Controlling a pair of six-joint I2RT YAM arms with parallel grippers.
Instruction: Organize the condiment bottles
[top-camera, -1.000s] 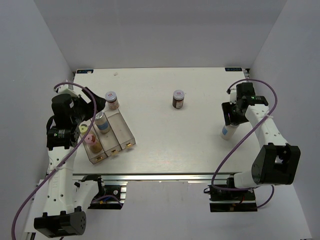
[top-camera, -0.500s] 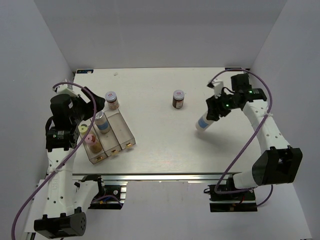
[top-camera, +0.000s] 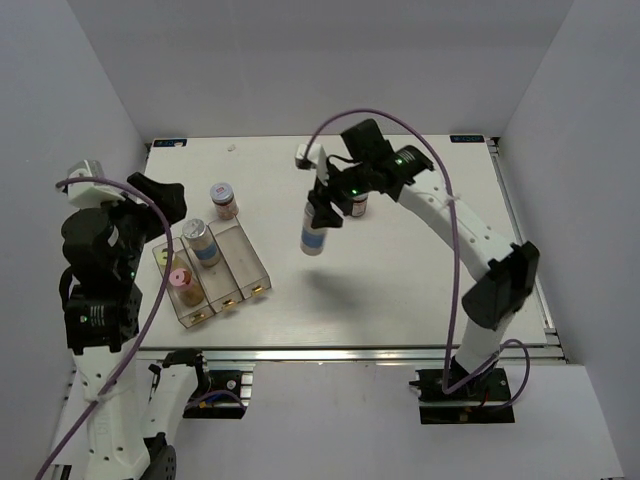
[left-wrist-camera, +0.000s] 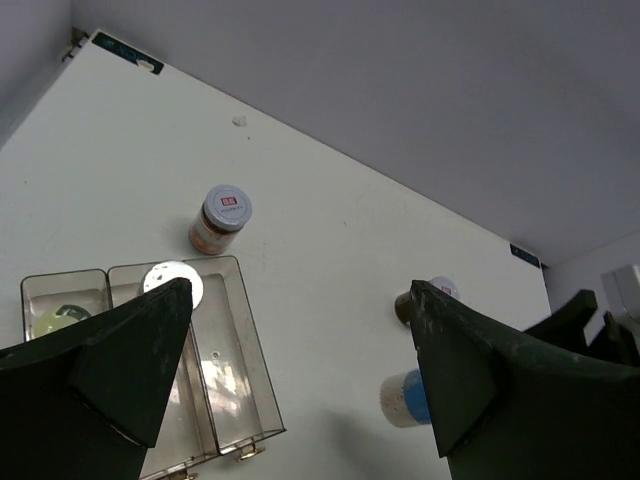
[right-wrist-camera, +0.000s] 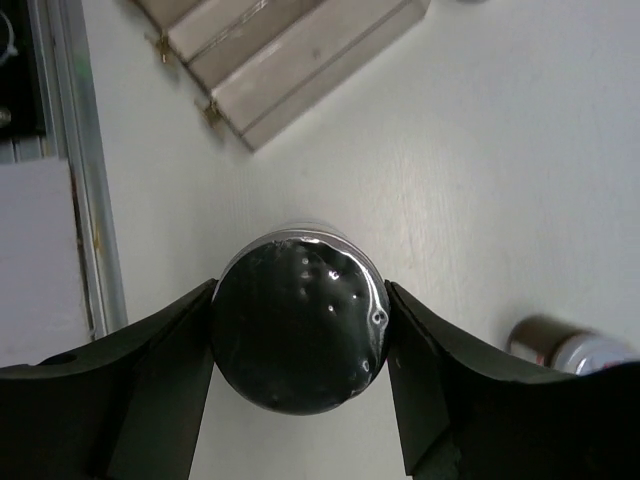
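Note:
My right gripper is shut on a white bottle with a blue label and holds it tilted above the table's middle; in the right wrist view its dark round end sits between the fingers. A dark brown jar stands just behind that gripper. A tan jar with a grey lid stands beside the clear tray. The tray holds a silver-lidded jar, a pink-lidded jar and a yellow-lidded jar. My left gripper is open and empty above the tray's far left.
The table's near edge has a metal rail. The tray's rightmost compartment holds no jars. The right arm stretches across the table's right half. Grey walls close in the back and both sides.
My right gripper has carried the white bottle from the table's right side to the middle, lifted off the surface. My left arm has drawn back to the left and higher.

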